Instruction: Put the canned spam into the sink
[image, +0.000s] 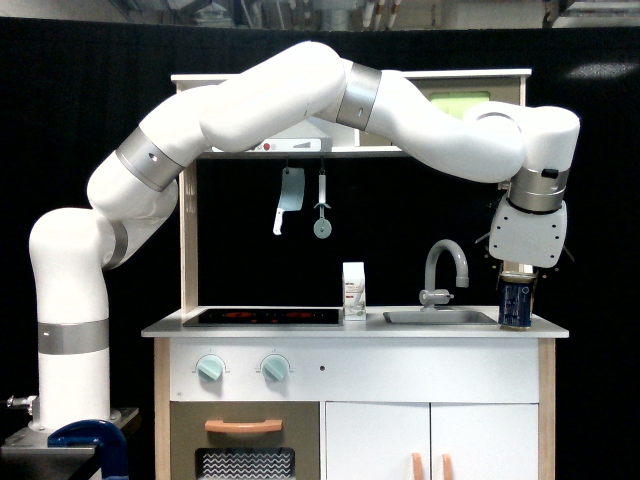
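The jaws (517, 283) are hanging down at a slant over the far end of the table (250, 328), on the exterior view's right, and they are closing on the top of the canned spam (515, 305); the fingers themselves are mostly hidden behind the white wrist housing and the tin, so how wide they are standing cannot be read, though the tin's upper edge is sitting right up between them, which suggests a grip from above. The tin is standing upright with its long axis vertical, and its base is looking level with or just clear of the table top; whether it is touching is too close to tell. The relation that matters is sideways: the sink (440, 318) is lying just beside the tin toward the exterior view's left, with the basin's near edge almost under the tin's left side and the faucet (444, 268) arching over the basin's far half. In my judgement the carry is therefore calling for a small lift and a short shift to that side, keeping the tin below and clear of the spout. The white carton (354, 290) is standing beyond the sink, well out of the path.
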